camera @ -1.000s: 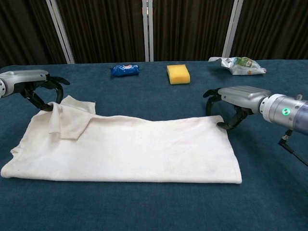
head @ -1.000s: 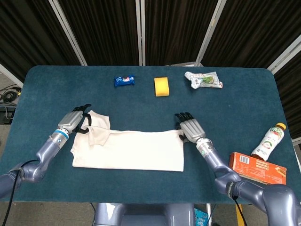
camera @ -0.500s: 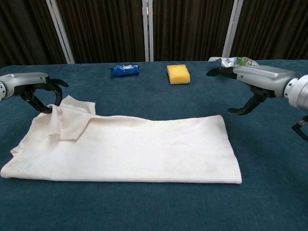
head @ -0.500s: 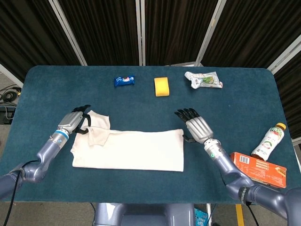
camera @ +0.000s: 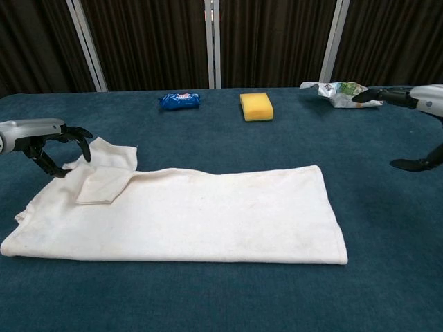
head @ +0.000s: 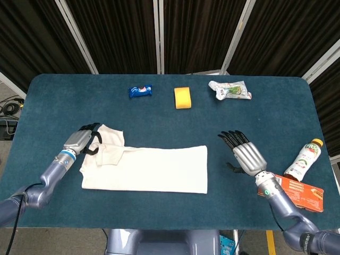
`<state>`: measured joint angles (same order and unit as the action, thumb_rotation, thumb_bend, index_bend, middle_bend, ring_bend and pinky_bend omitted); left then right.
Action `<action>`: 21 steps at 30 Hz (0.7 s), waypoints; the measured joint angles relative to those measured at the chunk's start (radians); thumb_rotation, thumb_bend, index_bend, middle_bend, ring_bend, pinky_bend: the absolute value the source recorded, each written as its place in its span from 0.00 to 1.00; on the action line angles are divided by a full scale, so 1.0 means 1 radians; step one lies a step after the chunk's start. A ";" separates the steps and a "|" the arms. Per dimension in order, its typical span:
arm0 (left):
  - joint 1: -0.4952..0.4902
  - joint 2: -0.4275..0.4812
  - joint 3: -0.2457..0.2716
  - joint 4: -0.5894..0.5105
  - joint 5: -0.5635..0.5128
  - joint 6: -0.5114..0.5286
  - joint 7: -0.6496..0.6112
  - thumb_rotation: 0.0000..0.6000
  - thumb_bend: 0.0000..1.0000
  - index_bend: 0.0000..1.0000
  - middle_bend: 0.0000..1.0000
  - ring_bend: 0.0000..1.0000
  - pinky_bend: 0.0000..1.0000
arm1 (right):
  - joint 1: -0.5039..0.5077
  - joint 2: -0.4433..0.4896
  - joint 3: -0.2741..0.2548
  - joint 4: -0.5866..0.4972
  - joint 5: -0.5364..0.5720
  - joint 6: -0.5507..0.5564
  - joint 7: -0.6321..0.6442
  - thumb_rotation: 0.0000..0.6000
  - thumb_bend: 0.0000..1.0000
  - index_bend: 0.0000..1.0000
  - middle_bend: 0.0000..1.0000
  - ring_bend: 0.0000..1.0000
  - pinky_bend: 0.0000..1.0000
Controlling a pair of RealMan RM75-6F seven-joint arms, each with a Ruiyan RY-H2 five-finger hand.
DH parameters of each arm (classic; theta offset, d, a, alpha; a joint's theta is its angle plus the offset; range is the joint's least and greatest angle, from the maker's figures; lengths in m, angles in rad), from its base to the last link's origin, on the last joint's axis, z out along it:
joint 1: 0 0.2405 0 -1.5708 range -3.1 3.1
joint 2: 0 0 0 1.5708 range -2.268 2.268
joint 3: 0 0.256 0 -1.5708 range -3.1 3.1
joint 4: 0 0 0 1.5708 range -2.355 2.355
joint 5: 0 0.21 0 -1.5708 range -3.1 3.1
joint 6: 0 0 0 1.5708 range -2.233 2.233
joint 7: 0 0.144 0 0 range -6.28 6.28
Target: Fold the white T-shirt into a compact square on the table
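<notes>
- Lying across the near middle of the dark blue felt-covered table (head: 159,122), the white T-shirt (head: 154,169) forms a long flat band running left to right, with one sleeve flap doubled over at its far-left corner.
- We see the left hand (head: 81,141) at that far-left corner, its dark fingers (camera: 75,133) curled in beside the folded sleeve; we cannot tell from either view whether cloth is actually caught between them.
- We find the right hand (head: 245,154) well apart from the shirt's right edge, over bare table, fingers spread wide and holding nothing; the chest view catches only its fingers and part of the silver hand at the right border.
- Along the far edge of the table we note a small blue snack packet (head: 140,91) on the left, a yellow rectangular sponge (head: 183,98) in the middle, and a crumpled white and green plastic wrapper (head: 229,90) to the right.
- At the near right we see an orange cardboard box (head: 295,191) lying flat, just beside the right forearm, and a plastic drink bottle with a yellow cap (head: 304,159) close behind it.
- The shirt's near edge lies straight and its right end is squared off, with no other object touching the cloth.
</notes>
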<state>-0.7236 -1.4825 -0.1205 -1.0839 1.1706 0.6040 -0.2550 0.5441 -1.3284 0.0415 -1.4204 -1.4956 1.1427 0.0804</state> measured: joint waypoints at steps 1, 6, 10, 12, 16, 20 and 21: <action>0.001 0.000 0.002 0.001 0.004 0.000 -0.001 1.00 0.00 0.00 0.00 0.00 0.00 | -0.009 0.005 -0.005 -0.004 -0.004 0.010 0.000 1.00 0.16 0.04 0.04 0.00 0.00; 0.016 0.009 0.010 -0.001 0.032 0.025 -0.016 1.00 0.00 0.00 0.00 0.00 0.00 | -0.060 0.032 -0.032 -0.024 -0.022 0.072 0.006 1.00 0.12 0.04 0.03 0.00 0.00; 0.034 0.028 0.014 -0.014 0.064 0.061 -0.038 1.00 0.00 0.00 0.00 0.00 0.00 | -0.107 0.055 -0.051 -0.046 -0.037 0.132 0.015 1.00 0.09 0.04 0.02 0.00 0.00; 0.044 0.042 0.018 -0.029 0.084 0.085 -0.051 1.00 0.00 0.00 0.00 0.00 0.00 | -0.132 0.065 -0.061 -0.058 -0.048 0.167 0.013 1.00 0.09 0.04 0.02 0.00 0.00; 0.067 0.082 0.031 -0.073 0.137 0.137 -0.077 1.00 0.00 0.00 0.00 0.00 0.00 | -0.181 0.081 -0.076 -0.088 -0.068 0.234 0.003 1.00 0.08 0.04 0.00 0.00 0.00; 0.091 0.128 0.055 -0.124 0.201 0.197 -0.095 1.00 0.00 0.00 0.00 0.00 0.00 | -0.226 0.091 -0.087 -0.126 -0.083 0.294 -0.006 1.00 0.07 0.04 0.00 0.00 0.00; 0.096 0.137 0.061 -0.136 0.214 0.209 -0.099 1.00 0.00 0.00 0.00 0.00 0.00 | -0.238 0.091 -0.090 -0.134 -0.088 0.311 -0.010 1.00 0.07 0.04 0.00 0.00 0.00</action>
<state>-0.6278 -1.3450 -0.0597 -1.2195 1.3847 0.8126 -0.3537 0.3063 -1.2372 -0.0480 -1.5543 -1.5839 1.4540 0.0702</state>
